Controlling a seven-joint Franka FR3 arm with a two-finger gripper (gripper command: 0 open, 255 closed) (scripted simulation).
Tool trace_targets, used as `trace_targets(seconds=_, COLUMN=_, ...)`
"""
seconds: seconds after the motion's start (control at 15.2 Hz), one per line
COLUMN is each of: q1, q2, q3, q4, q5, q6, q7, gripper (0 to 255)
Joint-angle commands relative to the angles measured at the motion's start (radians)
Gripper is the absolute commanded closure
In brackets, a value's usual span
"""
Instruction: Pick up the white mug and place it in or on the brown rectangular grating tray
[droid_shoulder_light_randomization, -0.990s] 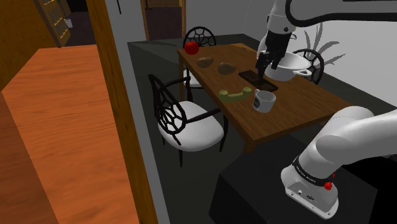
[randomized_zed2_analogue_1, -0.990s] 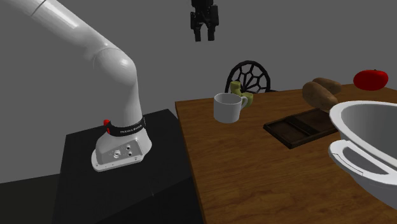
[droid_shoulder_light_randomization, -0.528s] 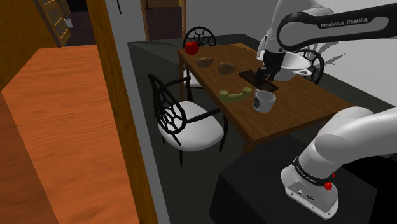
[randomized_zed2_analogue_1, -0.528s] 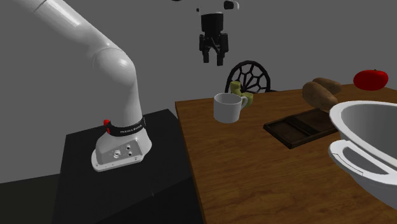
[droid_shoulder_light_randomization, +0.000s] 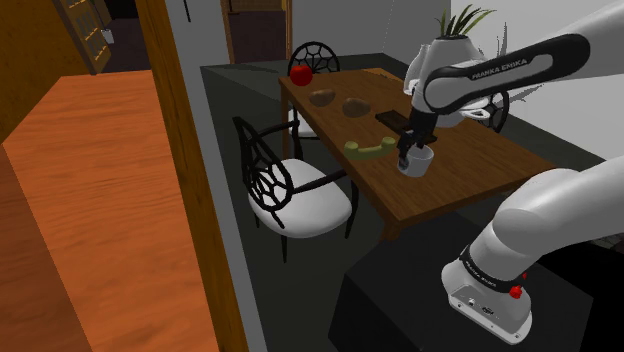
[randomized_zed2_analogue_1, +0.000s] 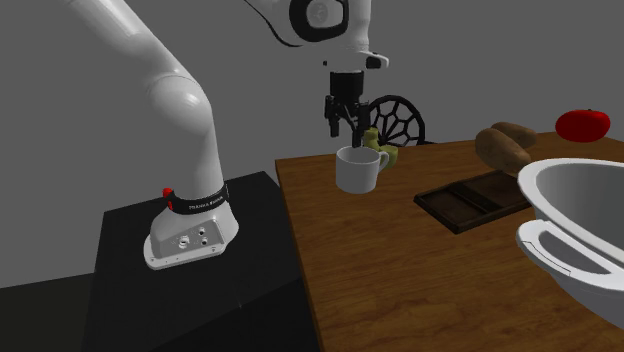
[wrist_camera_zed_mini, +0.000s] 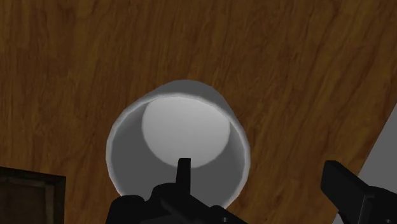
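The white mug (randomized_zed2_analogue_1: 358, 172) is seen standing upright on the wooden table (randomized_zed2_analogue_1: 400, 285), near the table end closest to the black stand (randomized_zed2_analogue_1: 120, 300), with its handle turned toward the second exterior view's right and a green object (randomized_zed2_analogue_1: 381, 146) lying just behind it there. The black hand (randomized_zed2_analogue_1: 346, 134) is held straight above the mug, pointed downward, with its fingertips just above the rim. The fingers (wrist_camera_zed_mini: 184, 170) are spread apart and nothing is gripped: in the wrist view one finger is seen over the mug's open mouth and the other outside its wall, so that one side of the rim lies between them, and no contact can be made out. The dark brown tray (randomized_zed2_analogue_1: 468, 203) is laid flat on the table, apart from the mug, between it and a large white bowl (randomized_zed2_analogue_1: 575, 235) at the second exterior view's right. Brown lumps (droid_shoulder_light_randomization: 322, 98), possibly potatoes, and a red fruit (droid_shoulder_light_randomization: 301, 74) are placed farther along the table in the shoulder view, and a dark chair (droid_shoulder_light_randomization: 300, 205) with a white seat is drawn up at the table's side
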Motion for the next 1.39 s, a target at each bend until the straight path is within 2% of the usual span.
trace_targets(seconds=0.0, q1=-0.004, q2=0.032, q3=-0.012, q4=-0.010, q5=-0.004, q6=0.043, q7=-0.007, gripper=0)
trace_targets(seconds=0.4, q1=-0.007, q2=0.105, q3=-0.026, q4=-0.053, q5=-0.015, q6=0.160, q7=-0.006, gripper=0)
trace_targets(seconds=0.92, q1=-0.007, q2=0.105, q3=-0.026, q4=-0.053, q5=-0.015, q6=0.160, q7=-0.006, gripper=0)
trace_targets(seconds=0.99, q1=-0.007, q2=0.105, q3=-0.026, q4=-0.053, q5=-0.015, q6=0.160, q7=-0.006, gripper=255)
trace_targets(seconds=1.32, q1=-0.007, q2=0.105, q3=-0.026, q4=-0.053, q5=-0.015, q6=0.160, q7=-0.006, gripper=255)
